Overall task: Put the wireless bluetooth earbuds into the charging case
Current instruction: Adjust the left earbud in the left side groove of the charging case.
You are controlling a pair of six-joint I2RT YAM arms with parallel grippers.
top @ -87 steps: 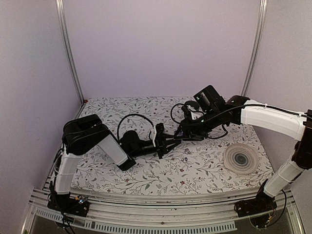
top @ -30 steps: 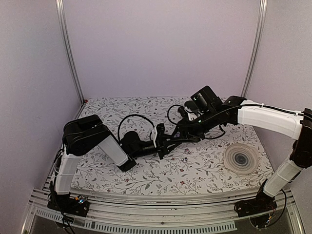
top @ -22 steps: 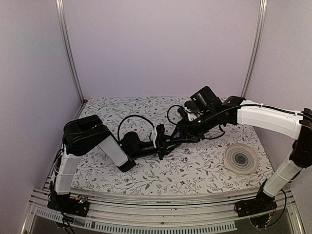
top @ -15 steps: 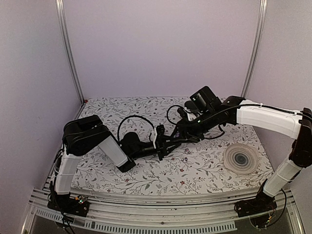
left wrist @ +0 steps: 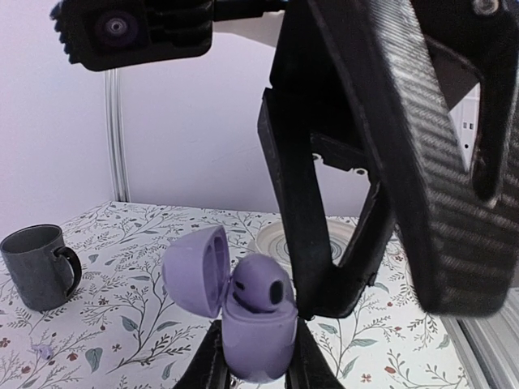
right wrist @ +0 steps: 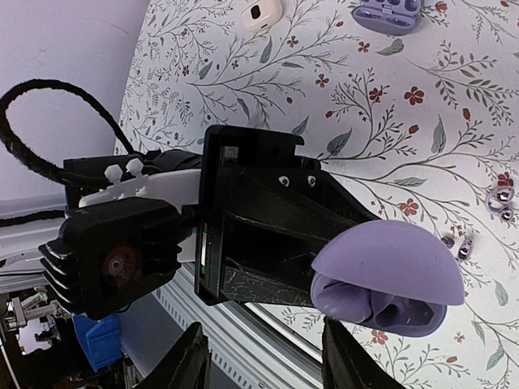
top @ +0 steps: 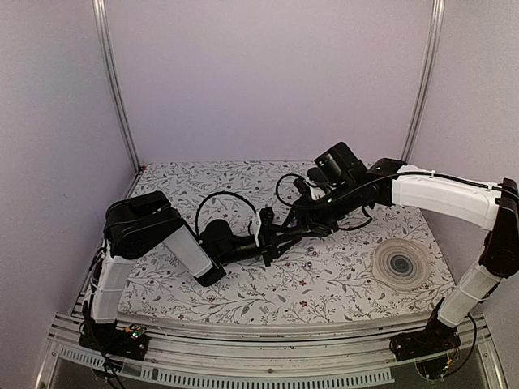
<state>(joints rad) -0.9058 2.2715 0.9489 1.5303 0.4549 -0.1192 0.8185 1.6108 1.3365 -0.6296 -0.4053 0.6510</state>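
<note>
**Right arm drawn in to the open case**

Against the top view of about three seconds ago, the right arm [top: 442,194] has swung left. The right gripper [top: 293,226] now sits just beside the left gripper [top: 270,237] over the middle of the floral table [top: 340,279], as it did before. Over the last half second almost nothing has shifted. The left arm [top: 150,231] lies where it did.

The dark mug [left wrist: 36,266] stands upright on the table, well apart from both grippers; its inside cannot be seen. The round ribbed disc [top: 401,263] lies flat near the right edge.

The charging case [left wrist: 253,320], lilac in these views, is held off the table with the left gripper's fingers [left wrist: 212,361] pinched on either side of its base. Its lid [left wrist: 197,271] is tipped back to the left. A rounded lilac piece [left wrist: 258,293] with a dark spot sits in the lower half; whether it is an earbud cannot be told.

The right gripper's fingers [right wrist: 190,356] are spread wide with nothing between them, one tip just beside the case.

On the table, a white round piece [right wrist: 259,10], a lilac socketed piece [right wrist: 388,14] and small loose bits [right wrist: 499,201] lie apart.
</note>
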